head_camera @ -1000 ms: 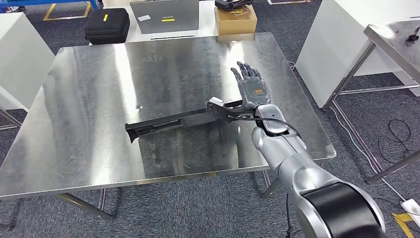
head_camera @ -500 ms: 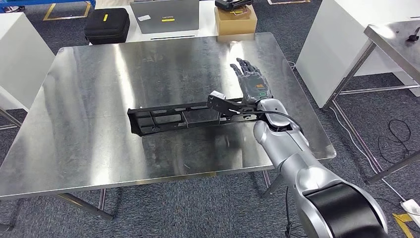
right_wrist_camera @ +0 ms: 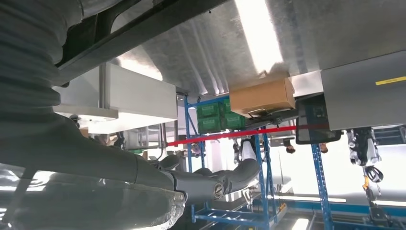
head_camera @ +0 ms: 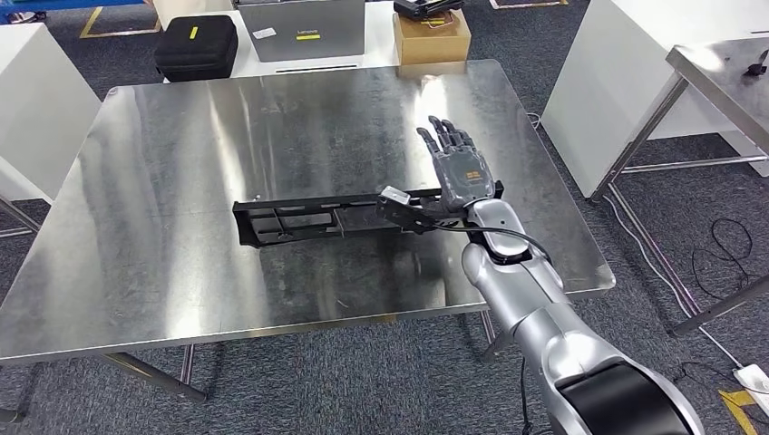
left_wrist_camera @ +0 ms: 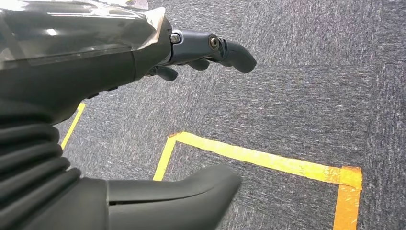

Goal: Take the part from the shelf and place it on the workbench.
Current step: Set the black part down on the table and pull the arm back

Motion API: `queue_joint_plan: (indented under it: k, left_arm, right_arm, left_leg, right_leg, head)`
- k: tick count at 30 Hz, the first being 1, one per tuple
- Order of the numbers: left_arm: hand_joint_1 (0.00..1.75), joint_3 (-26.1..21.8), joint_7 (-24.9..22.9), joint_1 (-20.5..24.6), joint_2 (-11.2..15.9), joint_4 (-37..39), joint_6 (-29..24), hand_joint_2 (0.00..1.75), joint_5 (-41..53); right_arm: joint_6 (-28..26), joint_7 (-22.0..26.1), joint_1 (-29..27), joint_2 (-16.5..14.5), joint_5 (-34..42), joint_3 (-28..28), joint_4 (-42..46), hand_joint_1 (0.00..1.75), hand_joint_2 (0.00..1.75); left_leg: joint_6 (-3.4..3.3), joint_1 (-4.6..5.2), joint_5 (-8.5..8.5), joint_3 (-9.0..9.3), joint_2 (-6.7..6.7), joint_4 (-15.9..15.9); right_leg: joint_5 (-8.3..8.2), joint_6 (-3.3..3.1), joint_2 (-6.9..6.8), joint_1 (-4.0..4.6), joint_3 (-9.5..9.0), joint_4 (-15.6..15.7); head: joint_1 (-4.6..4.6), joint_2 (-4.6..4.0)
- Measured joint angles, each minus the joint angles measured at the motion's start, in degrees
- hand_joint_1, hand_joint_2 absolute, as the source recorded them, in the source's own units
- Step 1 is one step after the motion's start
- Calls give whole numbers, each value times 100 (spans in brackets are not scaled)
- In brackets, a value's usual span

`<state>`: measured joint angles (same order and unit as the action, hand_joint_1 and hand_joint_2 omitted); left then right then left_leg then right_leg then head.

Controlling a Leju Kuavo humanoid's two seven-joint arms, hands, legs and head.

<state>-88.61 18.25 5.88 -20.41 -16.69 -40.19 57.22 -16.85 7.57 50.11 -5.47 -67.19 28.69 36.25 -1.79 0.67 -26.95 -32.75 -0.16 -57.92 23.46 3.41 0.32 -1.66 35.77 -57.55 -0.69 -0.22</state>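
Observation:
The part (head_camera: 317, 217), a long black slotted bracket, lies flat on the steel workbench (head_camera: 181, 136), running from the middle toward the right. My right hand (head_camera: 461, 168) stands at the part's right end with its fingers stretched out and apart, and nothing between them. The part's end passes close by the palm and wrist; I cannot tell whether they touch. In the right wrist view the part (right_wrist_camera: 143, 26) is a dark bar against the steel top, and the fingers (right_wrist_camera: 234, 177) reach straight out. My left hand (left_wrist_camera: 119, 57) hangs over the carpet, fingers apart and holding nothing.
Behind the workbench stand a black case (head_camera: 195, 45), a grey laptop (head_camera: 304, 29) and a cardboard box (head_camera: 432, 36). A white cabinet (head_camera: 36, 100) flanks the left side; another white cabinet (head_camera: 626, 82) and a second steel table (head_camera: 725, 72) flank the right. Cables (head_camera: 725, 245) lie on the floor.
The part went from tilted on its edge to lying flat on the workbench. My right hand has drawn back a little toward me, fingers still stretched out.

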Motion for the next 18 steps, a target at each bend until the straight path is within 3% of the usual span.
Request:
queue_joint_plan:
  k: [18]
  left_arm:
    - [0, 1, 93, -6, 2, 71, 0, 175, -52]
  right_arm:
    - [-7, -252, -356, 375, 325, 339, 645, 0, 175]
  left_leg:
    - [-1, 1, -1, 1, 0, 0]
  right_leg:
    - [0, 0, 0, -1, -2, 0]
  head:
    - [1, 0]
